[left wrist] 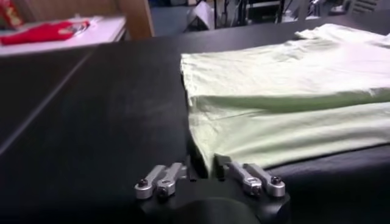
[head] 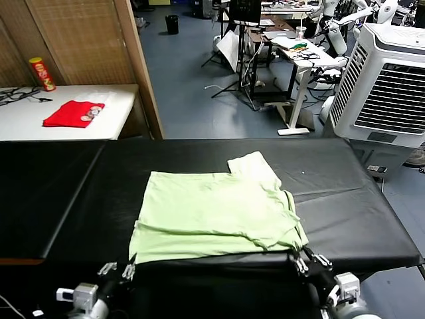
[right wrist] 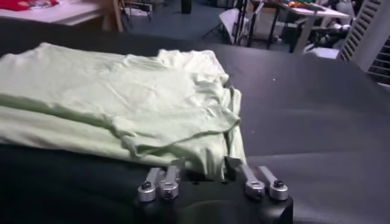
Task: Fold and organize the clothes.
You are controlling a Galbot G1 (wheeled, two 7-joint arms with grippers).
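The shirt (head: 216, 211) lay partly folded near the bench's (head: 352, 199) front edge, one sleeve still sticking out, with the left tool (head: 118, 268) and right tool (head: 309, 261) both spread, holding nothing.

A black padded table (head: 345, 206) carries the folded pale-green shirt (head: 212, 212).

The black desk (head: 345, 199) has lots of bare room on the left, on the right, and behind the shirt (head: 212, 212). The folded green shirt fills the middle near the front edge. Both grippers, left (head: 118, 270) and right (head: 307, 260), sit at that edge, touching the shirt's front corners.
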